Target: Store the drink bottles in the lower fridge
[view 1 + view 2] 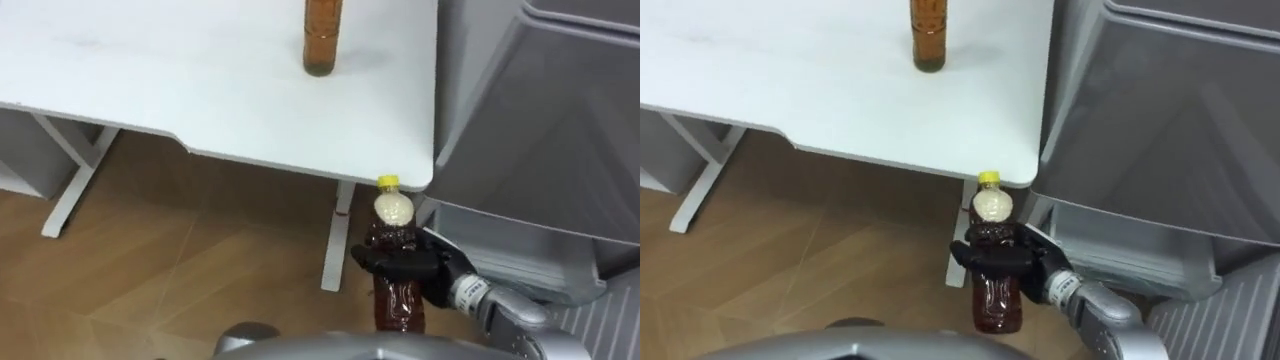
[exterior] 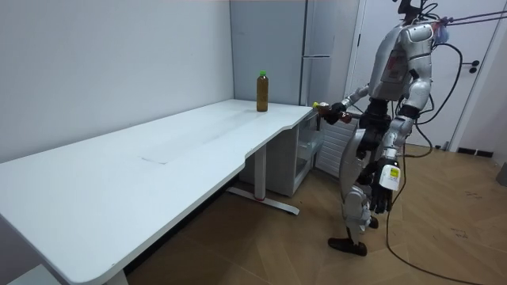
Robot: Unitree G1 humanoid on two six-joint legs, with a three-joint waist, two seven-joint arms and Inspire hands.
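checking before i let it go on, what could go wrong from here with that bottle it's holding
1. The held bottle has its yellow cap right beside the table corner. A lift or swing of the right hand could knock it against the edge.
2. The fingers wrap only the bottle's middle, so a bump might twist it loose onto the floor.
3. The other bottle stands far back on the table and may be an awkward reach.
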